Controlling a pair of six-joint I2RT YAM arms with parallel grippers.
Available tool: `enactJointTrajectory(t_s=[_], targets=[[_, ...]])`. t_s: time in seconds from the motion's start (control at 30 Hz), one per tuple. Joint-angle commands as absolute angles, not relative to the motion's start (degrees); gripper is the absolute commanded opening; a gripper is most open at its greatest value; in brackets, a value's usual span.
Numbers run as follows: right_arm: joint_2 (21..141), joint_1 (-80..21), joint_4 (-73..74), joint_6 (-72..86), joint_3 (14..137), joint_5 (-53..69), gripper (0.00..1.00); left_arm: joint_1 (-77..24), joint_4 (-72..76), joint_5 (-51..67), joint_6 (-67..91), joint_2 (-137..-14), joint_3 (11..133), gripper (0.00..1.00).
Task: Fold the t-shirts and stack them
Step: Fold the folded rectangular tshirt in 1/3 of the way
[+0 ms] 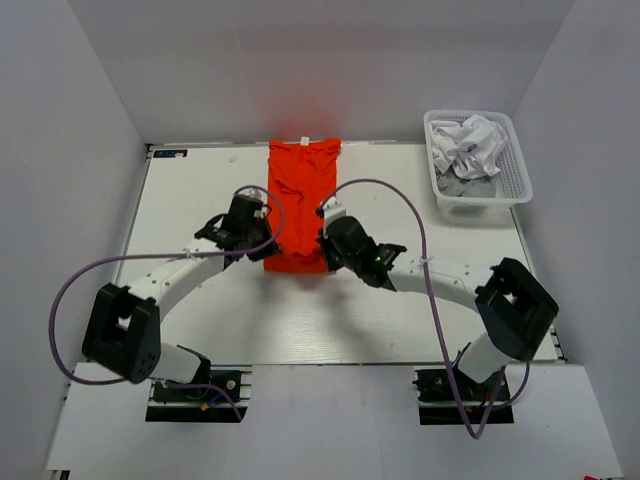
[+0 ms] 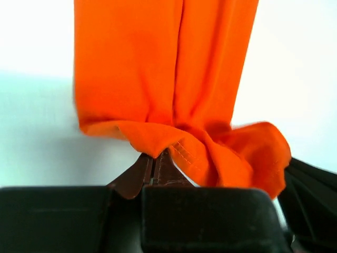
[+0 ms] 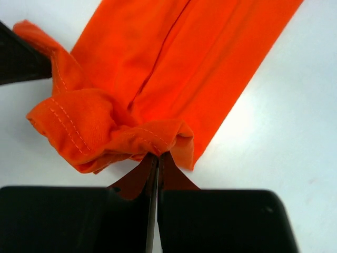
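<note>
An orange-red t-shirt (image 1: 302, 195) lies as a long narrow strip on the white table, collar at the far end. My left gripper (image 1: 268, 243) is shut on the near left corner of its hem (image 2: 150, 142). My right gripper (image 1: 326, 243) is shut on the near right corner of the hem (image 3: 158, 141). Between the two grips the hem bunches up in folds. White and grey t-shirts (image 1: 470, 150) lie crumpled in the basket at the far right.
A white lattice basket (image 1: 510, 190) stands at the table's far right corner. A purple cable (image 1: 400, 200) loops over the table from the right arm. Grey walls close in the table on three sides.
</note>
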State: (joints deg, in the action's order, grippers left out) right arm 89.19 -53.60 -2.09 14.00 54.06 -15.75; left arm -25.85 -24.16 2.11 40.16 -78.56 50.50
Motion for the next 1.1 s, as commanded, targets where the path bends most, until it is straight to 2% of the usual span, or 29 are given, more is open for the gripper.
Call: enactJointTrajectory(t_s=[0.0,0.27,0.93,0.97,1.0,1.03,1.07], targets=[[92.1,-50.54,-6.33,11.35,59.58,-19.95,0.0,-25.05,-22.93,-5.27,39.38,-82.95,59.64,0.0],[102.47,-43.95,-3.61,7.83,75.66,-16.54,0.0,-21.98,-25.14,-5.98,36.47,-98.34,77.14,0.0],[122.77,-36.48,2.72,8.79,94.56,-7.3,0.0,-18.11,-21.53,1.32,30.67,-114.87,90.25,0.0],[123.57,-36.3,3.07,8.7,95.79,-7.03,0.0,-18.11,-21.53,1.32,30.67,-116.09,90.87,0.01],[124.01,-36.04,3.42,8.7,96.67,-7.03,0.02,-17.5,-21.53,1.32,30.67,-116.63,91.49,0.1],[124.71,-35.77,3.34,8.88,97.46,-7.21,0.09,-17.49,-21.53,0.62,30.67,-116.63,92.71,0.28],[125.06,-35.51,3.25,8.7,97.99,-7.38,0.18,-16.97,-21.01,0.62,30.15,-118.02,93.68,0.33]])
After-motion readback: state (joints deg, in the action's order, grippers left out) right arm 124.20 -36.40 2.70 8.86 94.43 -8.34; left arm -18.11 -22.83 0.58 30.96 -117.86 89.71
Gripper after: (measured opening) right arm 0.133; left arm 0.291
